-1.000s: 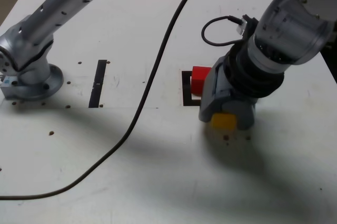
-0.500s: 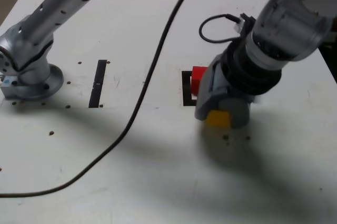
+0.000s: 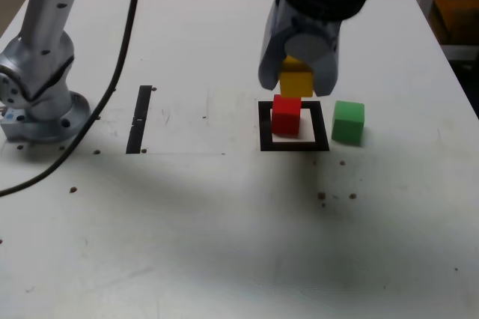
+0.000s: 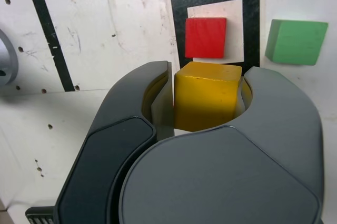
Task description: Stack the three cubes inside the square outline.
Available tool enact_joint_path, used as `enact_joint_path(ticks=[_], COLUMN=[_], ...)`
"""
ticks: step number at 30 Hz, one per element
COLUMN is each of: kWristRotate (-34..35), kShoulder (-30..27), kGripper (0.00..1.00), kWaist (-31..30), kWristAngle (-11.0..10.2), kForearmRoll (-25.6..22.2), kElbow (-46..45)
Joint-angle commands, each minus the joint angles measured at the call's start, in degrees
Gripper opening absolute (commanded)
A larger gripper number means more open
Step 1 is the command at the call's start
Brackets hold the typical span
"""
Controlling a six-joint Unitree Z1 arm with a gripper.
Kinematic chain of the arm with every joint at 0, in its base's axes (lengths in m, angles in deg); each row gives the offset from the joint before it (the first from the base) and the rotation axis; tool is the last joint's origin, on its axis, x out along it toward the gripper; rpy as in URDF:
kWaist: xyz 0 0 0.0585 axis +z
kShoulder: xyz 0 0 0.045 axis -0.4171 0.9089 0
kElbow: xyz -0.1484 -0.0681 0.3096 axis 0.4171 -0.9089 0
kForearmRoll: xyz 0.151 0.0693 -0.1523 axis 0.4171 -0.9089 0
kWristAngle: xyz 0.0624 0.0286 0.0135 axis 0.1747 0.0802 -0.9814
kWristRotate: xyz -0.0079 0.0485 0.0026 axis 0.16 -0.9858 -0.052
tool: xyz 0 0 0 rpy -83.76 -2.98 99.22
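Observation:
My gripper (image 3: 297, 79) (image 4: 206, 98) is shut on the yellow cube (image 3: 296, 79) (image 4: 206, 95) and holds it in the air, just above and behind the red cube. The red cube (image 3: 286, 115) (image 4: 206, 37) sits on the table inside the square outline (image 3: 294, 144) (image 4: 253, 8), toward the outline's left side in the exterior view. The green cube (image 3: 347, 121) (image 4: 296, 41) rests on the table just outside the outline, on the exterior view's right.
The arm's silver base (image 3: 37, 105) is bolted at the exterior view's left edge, with a black cable (image 3: 97, 113) hanging down in front of it. A straight black tape strip (image 3: 139, 118) (image 4: 51, 37) lies between the base and the outline.
The gripper closed on the yellow cube at the table, lifted it, and carried it back over the outline. The green cube, hidden before by the arm, now shows.

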Motion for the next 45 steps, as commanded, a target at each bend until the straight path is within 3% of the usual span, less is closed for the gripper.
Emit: enact_joint_path(ticks=[1, 10, 17, 37, 45], kWristRotate=[-0.88, -1.55, -2.01, -3.25, -3.25], kShoulder=[-0.99, -3.35, -1.83, 2.07, 1.86], kGripper=[0.19, 0.19, 0.19, 0.2, 0.37], kWaist=[2.41, 6.71, 7.11, 4.86, 4.85], kWristAngle=[-0.06, 0.87, 2.42, 0.84, 1.0], kForearmRoll=[-0.56, 1.82, 5.75, 7.7, 7.64], kElbow=[-3.02, -9.79, -11.46, -9.25, -9.48])
